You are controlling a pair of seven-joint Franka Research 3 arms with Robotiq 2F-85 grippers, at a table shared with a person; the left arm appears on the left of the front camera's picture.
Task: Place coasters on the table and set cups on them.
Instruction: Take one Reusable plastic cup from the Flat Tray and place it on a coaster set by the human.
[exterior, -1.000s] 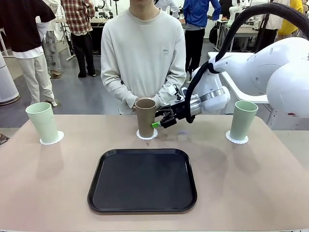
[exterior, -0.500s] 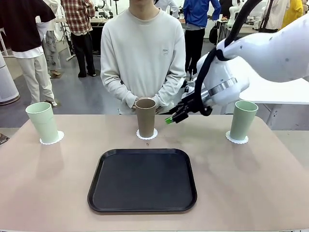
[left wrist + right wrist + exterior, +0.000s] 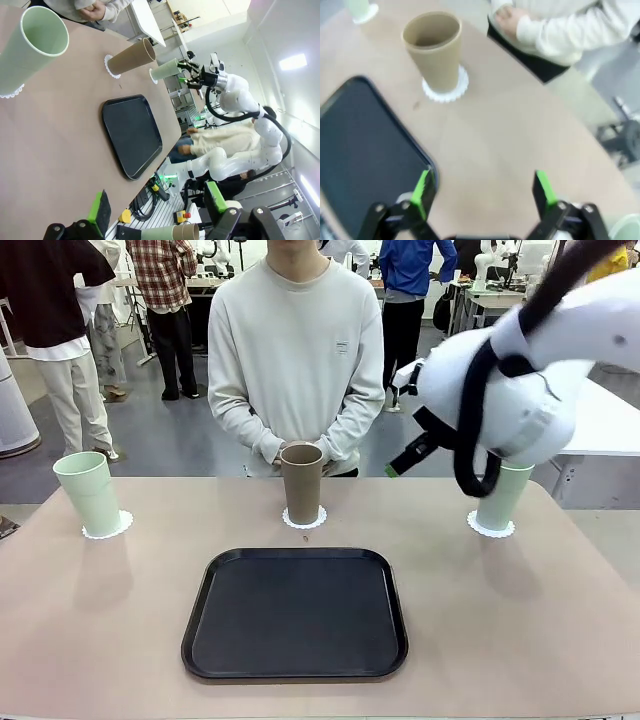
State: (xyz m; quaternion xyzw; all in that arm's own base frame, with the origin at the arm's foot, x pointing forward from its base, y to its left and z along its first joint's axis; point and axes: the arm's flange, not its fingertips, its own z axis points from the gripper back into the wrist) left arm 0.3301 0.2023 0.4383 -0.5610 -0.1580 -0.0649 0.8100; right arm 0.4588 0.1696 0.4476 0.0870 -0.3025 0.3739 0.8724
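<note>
A tan cup stands upright on a white scalloped coaster at the far middle of the beige table. One mint cup sits on a coaster at the left. Another mint cup sits on a coaster at the right, partly behind my right arm. My right gripper hangs open and empty in the air, right of the tan cup and apart from it. The right wrist view shows its jaws wide apart. My left gripper is open and empty, far from the cups.
A black tray lies empty at the table's near middle. A person stands at the far edge with clasped hands just behind the tan cup. A white table stands beyond the right side.
My right gripper has drawn back from the tan cup, moving right and upward. The cup stays standing on its coaster.
</note>
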